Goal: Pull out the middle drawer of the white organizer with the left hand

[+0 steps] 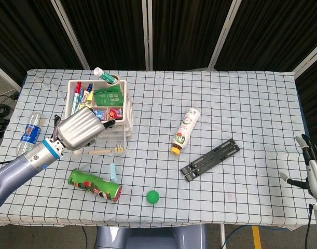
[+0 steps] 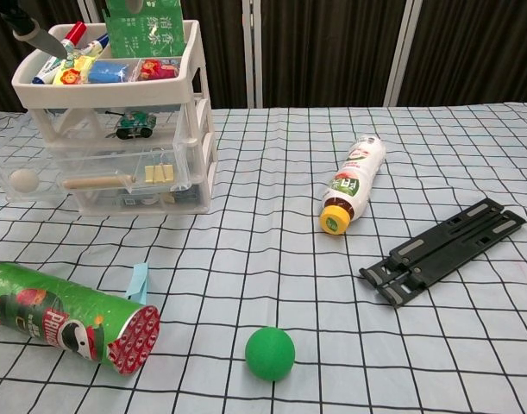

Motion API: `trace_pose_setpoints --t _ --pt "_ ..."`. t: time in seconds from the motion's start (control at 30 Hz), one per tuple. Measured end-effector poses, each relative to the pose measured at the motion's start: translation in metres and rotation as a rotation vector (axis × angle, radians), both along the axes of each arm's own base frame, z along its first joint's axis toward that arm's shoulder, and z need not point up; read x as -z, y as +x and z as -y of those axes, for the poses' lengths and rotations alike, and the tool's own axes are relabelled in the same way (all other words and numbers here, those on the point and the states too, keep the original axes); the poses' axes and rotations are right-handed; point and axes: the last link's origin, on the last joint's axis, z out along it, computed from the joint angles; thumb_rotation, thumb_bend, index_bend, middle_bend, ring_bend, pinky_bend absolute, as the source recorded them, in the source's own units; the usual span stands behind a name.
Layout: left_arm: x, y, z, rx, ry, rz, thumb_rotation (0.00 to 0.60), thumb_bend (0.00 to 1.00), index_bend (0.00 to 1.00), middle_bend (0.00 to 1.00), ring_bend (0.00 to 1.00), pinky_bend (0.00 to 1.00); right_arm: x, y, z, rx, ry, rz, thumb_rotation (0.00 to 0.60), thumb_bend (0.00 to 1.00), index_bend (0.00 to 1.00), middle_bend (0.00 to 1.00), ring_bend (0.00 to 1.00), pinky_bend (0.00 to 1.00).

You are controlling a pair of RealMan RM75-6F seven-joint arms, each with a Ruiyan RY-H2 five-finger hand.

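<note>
The white organizer [image 1: 128,111] stands at the table's left, its top tray [image 2: 192,65] full of markers and packets. Beneath a level holding a toy car, a clear drawer [image 2: 73,181] sticks out toward the table's front, holding a white ball, a wooden stick and binder clips. My left hand [image 1: 81,130] hovers over the organizer's front and that drawer [image 1: 104,151], holding nothing. In the chest view only two grey fingertips show, one above the tray's left corner and one before the green packet. My right hand [image 1: 315,168] hangs off the table's right edge, fingers spread.
A green snack can [image 1: 94,185] lies in front of the organizer beside a blue clip [image 2: 138,280]. A green ball [image 2: 270,353], a white bottle [image 1: 185,129] and a black folding stand [image 1: 210,158] occupy the middle. A water bottle [image 1: 29,134] lies left of my left forearm.
</note>
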Motion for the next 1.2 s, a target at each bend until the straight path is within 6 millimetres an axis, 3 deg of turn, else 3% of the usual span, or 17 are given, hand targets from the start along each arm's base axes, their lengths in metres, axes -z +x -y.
trace_pose_setpoints --t 0.27,0.4,0.47,1.2 --pt "0.008 0.002 -0.011 -0.041 -0.06 -0.142 0.6 0.18 0.38 0.95 0.87 0.77 -0.004 -0.001 -0.001 0.001 -0.018 0.004 0.6 0.03 0.0 0.0 0.0 0.0" --pt "0.013 0.003 -0.015 -0.066 -0.082 -0.186 0.6 0.57 0.38 0.95 0.87 0.77 -0.005 -0.002 0.0 0.004 -0.022 0.008 0.6 0.03 0.0 0.0 0.0 0.0" --pt "0.017 0.005 -0.017 -0.067 -0.093 -0.205 0.6 0.63 0.38 0.95 0.87 0.77 -0.006 -0.002 0.0 0.003 -0.023 0.009 0.6 0.03 0.0 0.0 0.0 0.0" --pt "0.056 0.002 -0.018 -0.061 -0.178 -0.306 0.6 0.68 0.37 0.95 0.87 0.77 -0.012 -0.006 0.001 0.011 -0.051 0.019 0.6 0.03 0.0 0.0 0.0 0.0"
